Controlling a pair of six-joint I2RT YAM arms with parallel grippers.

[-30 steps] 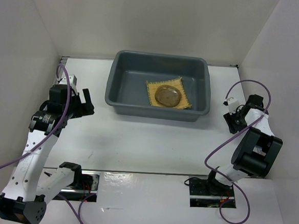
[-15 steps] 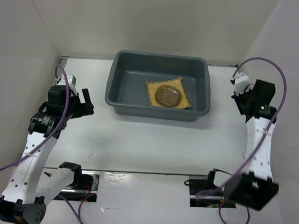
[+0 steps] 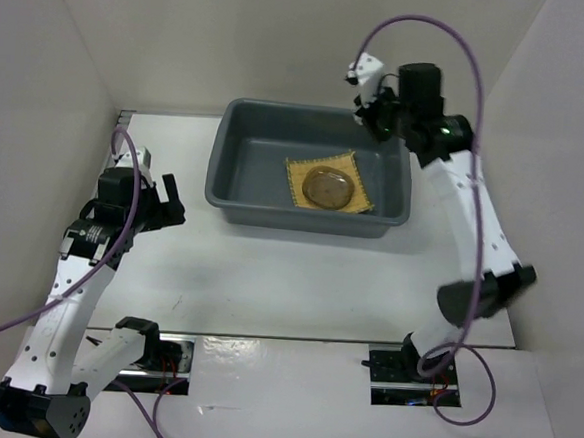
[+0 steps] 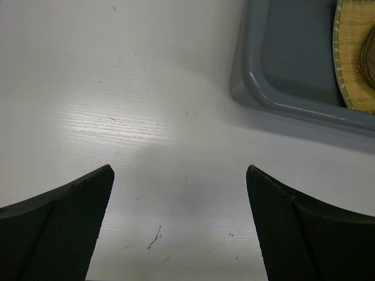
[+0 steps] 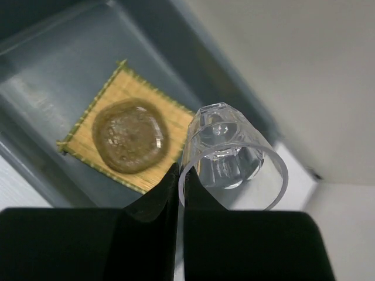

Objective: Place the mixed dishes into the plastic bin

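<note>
Right gripper (image 5: 179, 186), above the far rim of the bin (image 3: 236, 191), pinches the cup (image 5: 231, 155) by its wall; mouth faces the wrist camera, base points away. Overhead, the cup cannot be made out. Left gripper (image 4: 180, 171) gapes.

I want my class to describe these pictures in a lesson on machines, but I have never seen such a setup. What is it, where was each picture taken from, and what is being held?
The machine is a robot: a left arm and a right arm bolted to a white table, each ending in a two-finger gripper. One picture looks down from a fixed camera above and behind the arms. The other two come from cameras on the wrists.

On the table stands a large dark grey rectangular plastic bin. Inside it lies a square yellow-tan woven placemat with a round brownish glassy plate on it.

The right gripper pinches the rim of a small clear round cup, up in the air by the bin's far edge. The left gripper hangs open over bare table, holding nothing.
</note>
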